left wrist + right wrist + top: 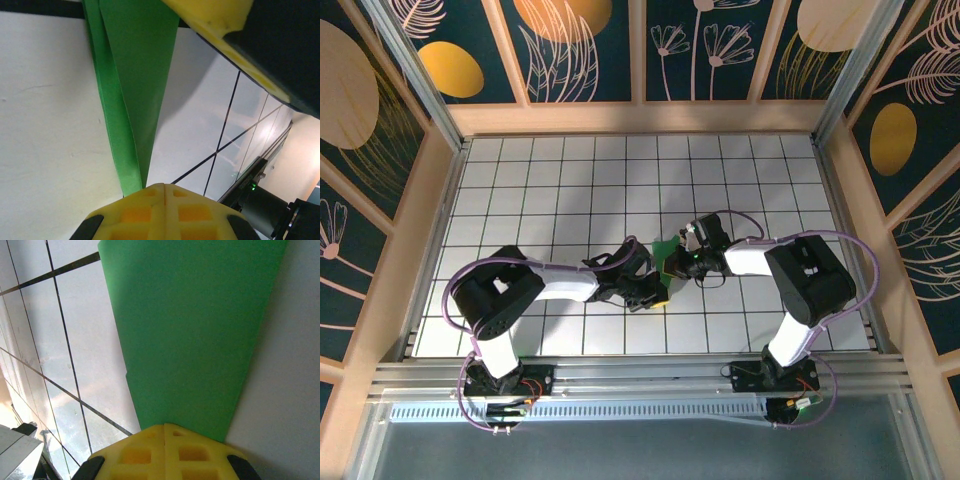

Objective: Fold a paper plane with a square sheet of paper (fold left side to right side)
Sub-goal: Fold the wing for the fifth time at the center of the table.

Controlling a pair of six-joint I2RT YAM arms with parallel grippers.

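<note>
**Mia:** What is closest to us?

**Ben:** The grey metal rail at the near edge. Both arms are bolted to it, side by side, and they bend in toward each other.

**Mia:** Where do they meet?

**Ben:** Around the middle of the white table with thin dark grid lines. The left gripper with chunky yellow fingers sits a bit nearer to us. The right gripper is just beside it, a little farther back.

**Mia:** Are they holding something?

**Ben:** The right one is: the thin bright green paper, folded over in layers. It sits between the two grippers.

**Mia:** Is the left one squeezing it?

**Ben:** It isn't. From the left wrist, its two yellow fingers are pressed tight together, and the narrow end of the green paper runs right under them (you can see layers along its left edge). At the far end of the paper, a yellow finger of the right gripper pokes in.

**Mia:** And the right one?

**Ben:** Its fingers are clamped together too, pinching a wider end of the green paper. The paper gets wider the farther it goes from them.

**Mia:** Is it a plane?

**Ben:** It gets pointy by the left gripper, but I cannot tell the whole shape. I cannot tell if it touches the tiles either.

**Mia:** What is way at the back?

**Ben:** The dark blue wall with wooden frames, orange circles and pale flowers.
</note>
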